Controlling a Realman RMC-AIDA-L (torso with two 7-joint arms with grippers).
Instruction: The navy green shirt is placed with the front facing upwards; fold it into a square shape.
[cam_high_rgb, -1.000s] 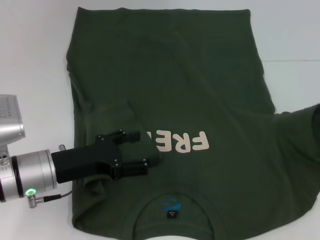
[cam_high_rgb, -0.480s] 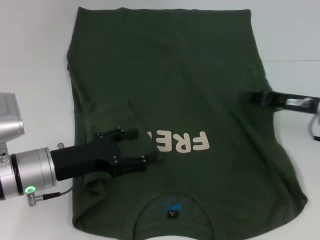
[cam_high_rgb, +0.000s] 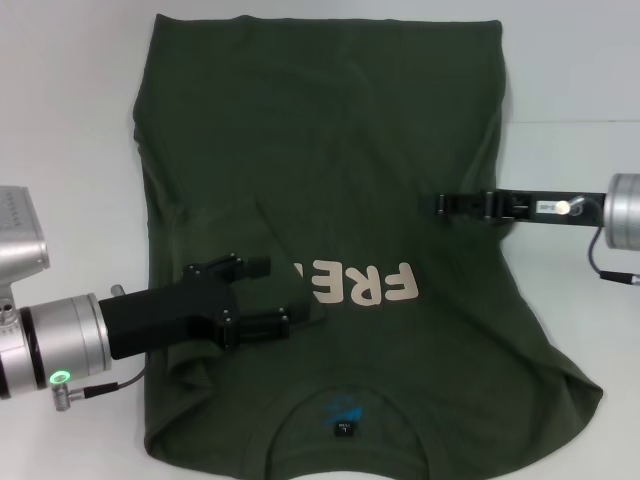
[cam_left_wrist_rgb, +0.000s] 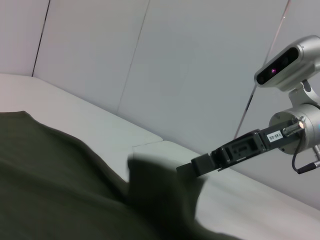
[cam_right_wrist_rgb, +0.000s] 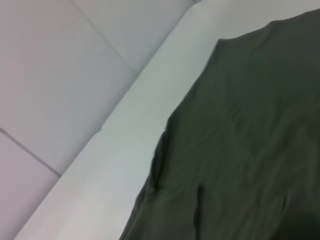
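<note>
The left end effector (cam_high_rgb: 280, 297) lies low and near-level over the navy green shirt (cam_high_rgb: 330, 150), fingers parted, just beside the cream lettering (cam_high_rgb: 362, 284). The right end effector (cam_high_rgb: 447, 204) reaches in level above the lettering, opening to release a fold of cloth drawn inward. The soft, creased shirt lies flat on the white bench (cam_high_rgb: 60, 100), collar nearest the robot

One navy green shirt (cam_high_rgb: 330, 150) — two claws (left (cam_high_rgb: 272, 295), right (cam_high_rgb: 445, 205))
</note>
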